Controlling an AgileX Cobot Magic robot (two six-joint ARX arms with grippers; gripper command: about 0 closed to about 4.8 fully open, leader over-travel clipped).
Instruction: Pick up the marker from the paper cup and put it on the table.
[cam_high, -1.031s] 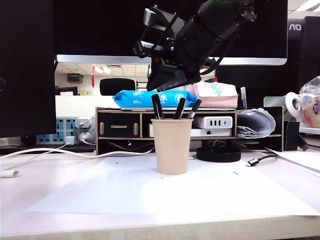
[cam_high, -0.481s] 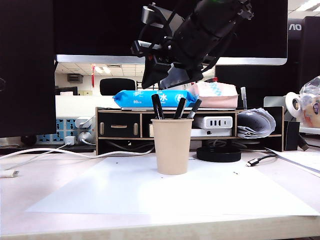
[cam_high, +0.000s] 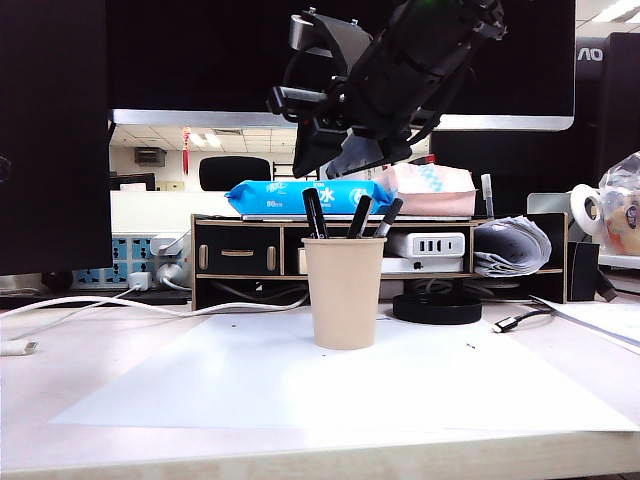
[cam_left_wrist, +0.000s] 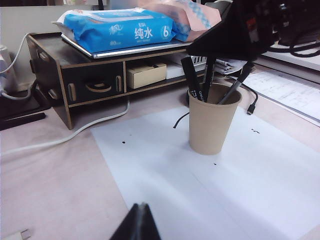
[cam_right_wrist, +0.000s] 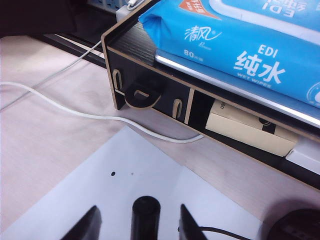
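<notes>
Exterior view shows the right gripper (cam_high: 345, 158) hanging above the paper cup (cam_high: 344, 291), its two dark fingers partly open and clear of everything. They hold nothing. The cup stands upright on the white paper sheet (cam_high: 330, 385) that lies on the table (cam_high: 60, 375), and three black markers stick up out of its rim. The marker (cam_high: 315, 213) at the left of that view leans slightly and rises highest of the three. From the right wrist view, the two fingertips (cam_right_wrist: 86, 224) flank the round black top of a marker (cam_right_wrist: 145, 212), with a gap on each side and no contact. Behind the cup sits the black drawer shelf (cam_high: 238, 256) with a blue wipes pack (cam_high: 305, 195) on top. Only a dark tip of the left gripper (cam_left_wrist: 137, 225) shows in the left wrist view, low over the table and well apart from the cup; it is closed.
</notes>
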